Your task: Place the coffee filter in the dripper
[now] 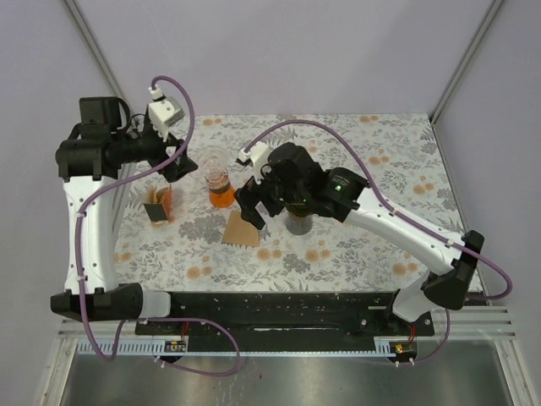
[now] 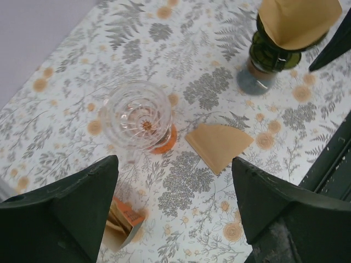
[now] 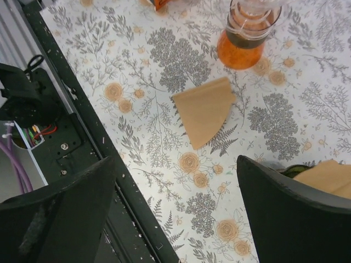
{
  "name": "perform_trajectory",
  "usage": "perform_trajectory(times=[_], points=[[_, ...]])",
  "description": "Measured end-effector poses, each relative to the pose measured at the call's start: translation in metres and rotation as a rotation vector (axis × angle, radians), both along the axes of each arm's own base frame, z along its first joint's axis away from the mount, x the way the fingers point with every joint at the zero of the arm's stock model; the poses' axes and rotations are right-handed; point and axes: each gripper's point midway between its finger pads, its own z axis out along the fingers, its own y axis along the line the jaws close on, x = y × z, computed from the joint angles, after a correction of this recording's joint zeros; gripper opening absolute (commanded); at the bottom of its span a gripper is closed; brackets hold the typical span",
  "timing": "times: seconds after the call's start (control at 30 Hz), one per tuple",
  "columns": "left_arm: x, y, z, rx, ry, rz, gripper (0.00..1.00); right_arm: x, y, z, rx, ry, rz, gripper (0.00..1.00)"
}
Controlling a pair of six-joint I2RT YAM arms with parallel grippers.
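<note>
In dripper [image 2: 269, 55]: filter [image 2: 299, 19]; box [image 2: 125, 218] txt illegible.

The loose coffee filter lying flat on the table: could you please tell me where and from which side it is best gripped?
Probably an outer edge of the loose filter, taken from straight above. It lies flat on the tablecloth, so nothing can slip under it sideways; a pinch astride the edge could buckle the thin paper up. The side away from the flask leaves more room.
</note>
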Motion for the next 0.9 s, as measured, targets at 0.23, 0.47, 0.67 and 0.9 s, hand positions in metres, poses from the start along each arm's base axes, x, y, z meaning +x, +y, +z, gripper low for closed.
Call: perform_trajectory(times=[0.23,0.47,0.67,0.9], points=[[-0.002,0.029,0.021,-0.061,0.018,0.239,0.89,0.010,0.039,-0.064,-0.126,0.083,0.027,0.99],[0.017,0.053,-0.006,-0.069,0.126,0.399,0.89,0.028,0.073,-0.148,-0.286,0.204,-0.003,1.00],[0.019,0.056,-0.003,-0.078,0.121,0.420,0.88,0.045,0.078,-0.211,-0.427,0.252,-0.079,1.00],[0.019,0.058,-0.003,-0.085,0.123,0.425,0.88,0.051,0.066,-0.240,-0.482,0.317,-0.143,0.99]])
